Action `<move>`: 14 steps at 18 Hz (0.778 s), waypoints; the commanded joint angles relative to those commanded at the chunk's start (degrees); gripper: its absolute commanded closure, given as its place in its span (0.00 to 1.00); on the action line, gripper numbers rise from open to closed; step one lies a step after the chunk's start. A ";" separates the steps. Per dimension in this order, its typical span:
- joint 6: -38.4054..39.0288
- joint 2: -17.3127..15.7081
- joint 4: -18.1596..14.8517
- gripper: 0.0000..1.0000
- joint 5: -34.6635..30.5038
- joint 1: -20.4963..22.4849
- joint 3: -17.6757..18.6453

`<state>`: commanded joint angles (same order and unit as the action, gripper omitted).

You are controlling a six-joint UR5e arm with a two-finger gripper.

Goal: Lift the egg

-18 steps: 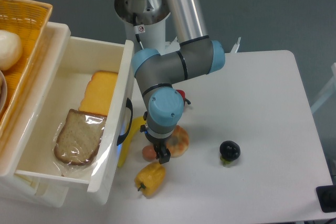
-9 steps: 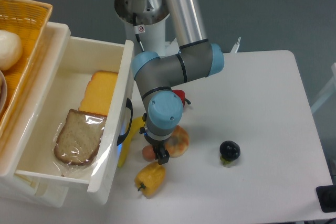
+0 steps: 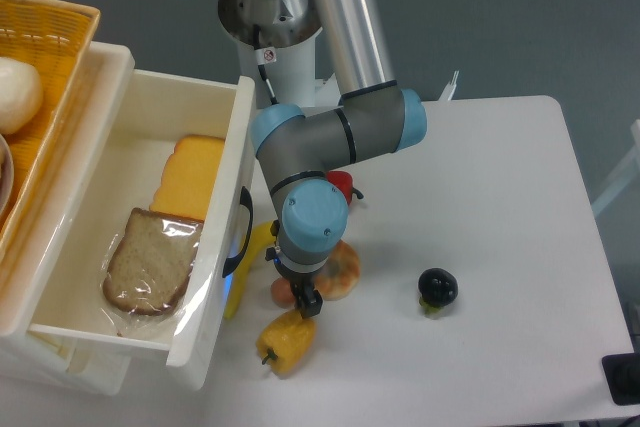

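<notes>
In the fixed camera's view, the gripper [image 3: 305, 299] has barely moved over the last second, its blue wrist sitting above the egg [image 3: 284, 291] much as it did before. The egg lies on the white table [image 3: 500, 187], just beside the glazed donut [image 3: 341, 269] at its three o'clock and close to the yellow pepper [image 3: 286, 338] at its five o'clock, with the white drawer [image 3: 222, 277] near at nine o'clock. Only its left part shows; the wrist and a dark finger hide the rest. Whether the jaws stand wide or narrow I cannot tell, since the wrist covers them, but they are not closed on the egg. The gripper is low over the egg, so the grasp seems near, not yet made. The black fruit [image 3: 437, 288] lies well apart at three o'clock.
</notes>
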<state>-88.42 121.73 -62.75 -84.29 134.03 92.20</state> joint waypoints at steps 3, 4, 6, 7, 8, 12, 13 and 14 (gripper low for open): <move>0.09 0.70 0.00 0.00 0.00 0.00 -1.05; 0.35 0.79 0.00 0.00 0.00 0.00 -1.23; 0.70 0.79 0.00 0.00 0.00 0.00 -1.32; 0.79 0.88 0.09 0.00 0.00 0.00 -1.32; 0.88 0.97 0.09 0.00 0.00 -0.09 -1.41; 0.97 1.32 0.09 0.00 0.00 -0.62 -1.41; 0.88 1.32 0.09 0.00 0.00 -0.62 -1.49; 0.88 1.41 0.09 0.00 0.00 -0.62 -1.41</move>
<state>-87.54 123.13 -62.67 -84.29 133.42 90.79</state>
